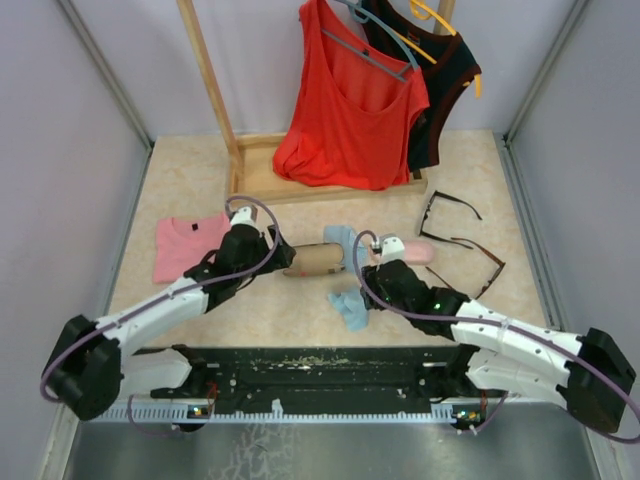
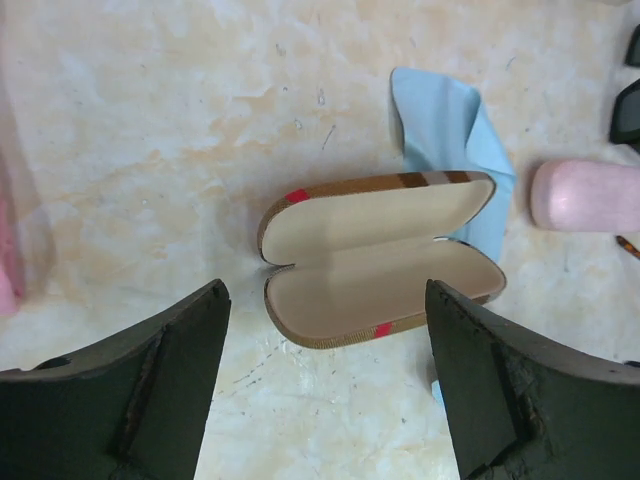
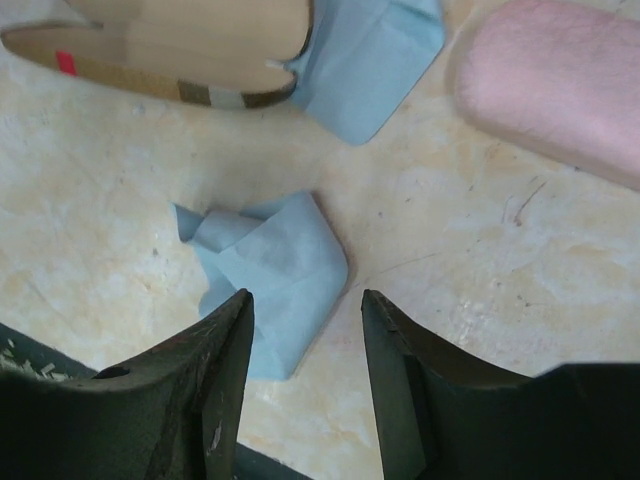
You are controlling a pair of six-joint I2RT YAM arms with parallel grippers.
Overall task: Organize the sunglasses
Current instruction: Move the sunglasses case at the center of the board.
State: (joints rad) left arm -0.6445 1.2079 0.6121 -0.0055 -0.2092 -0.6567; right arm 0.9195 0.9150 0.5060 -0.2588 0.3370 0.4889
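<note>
The black-framed sunglasses (image 1: 447,206) lie unfolded at the back right, and their edge shows in the left wrist view (image 2: 628,108). The slim reddish-brown sunglasses (image 1: 482,262) lie in front of them. The brown plaid case (image 1: 318,260) lies open and empty at the centre (image 2: 385,255). The pink case (image 1: 412,250) lies shut to its right (image 3: 560,85). My left gripper (image 1: 283,258) is open and empty just left of the plaid case (image 2: 325,292). My right gripper (image 1: 367,290) is half open and empty over a crumpled light blue cloth (image 3: 270,270).
A second blue cloth (image 1: 340,237) lies under the plaid case's right end. A folded pink shirt (image 1: 188,246) lies at the left. A wooden clothes rack (image 1: 330,185) with a red top (image 1: 350,110) and a black top stands at the back.
</note>
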